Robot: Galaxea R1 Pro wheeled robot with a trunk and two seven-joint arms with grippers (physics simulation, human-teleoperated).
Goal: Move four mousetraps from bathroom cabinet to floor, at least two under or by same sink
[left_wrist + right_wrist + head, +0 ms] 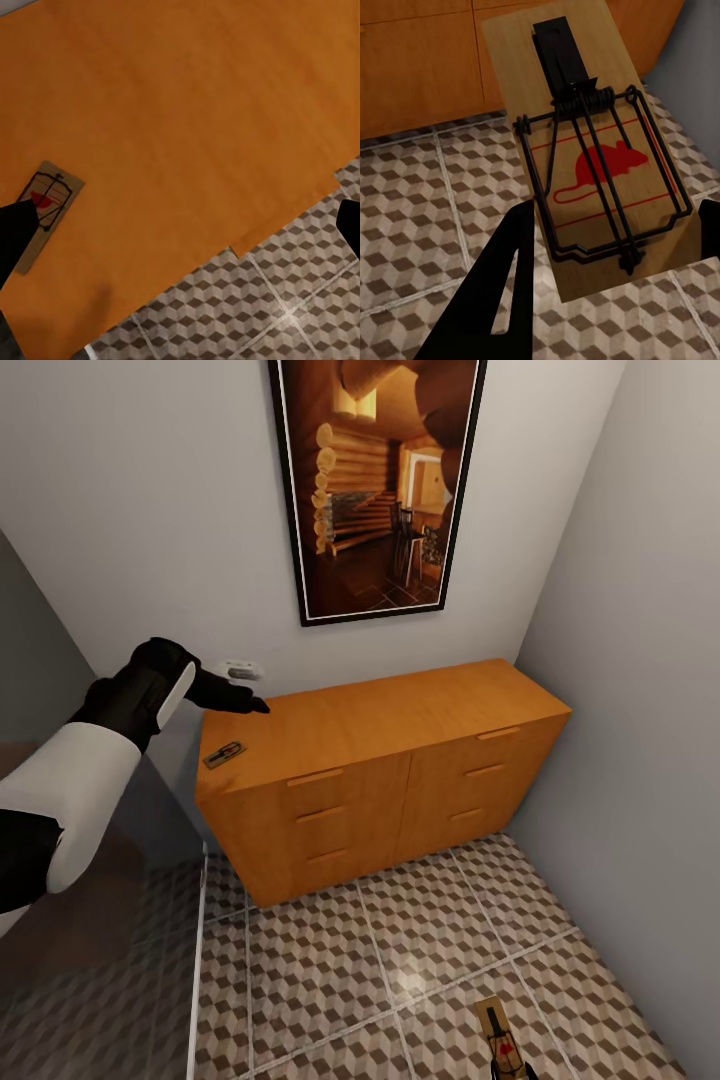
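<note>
Your right gripper (607,247) has its fingers on either side of a mousetrap (592,150), apparently clamped on the board, with the bathroom floor (427,195) beneath it; in the head view that trap (503,1040) shows at the bottom edge, low over the tiles. Your left gripper (180,225) hangs spread apart above the top of the cabinet (400,710), with a second mousetrap (225,754) lying flat near the top's left front corner, just beside one of the dark fingertips (15,232) in the left wrist view.

The risks from here, as I judge them: the held board sticks out well past your fingers, so a loosening grip or a bump against a drawer front could tip it out. If you let it drop from height it may skid or flip on the tiles. On the left side, coming down off-centre could nudge the flat trap over the cabinet edge. The sink isn't in sight, so placing by guess could leave the traps too far from it
</note>
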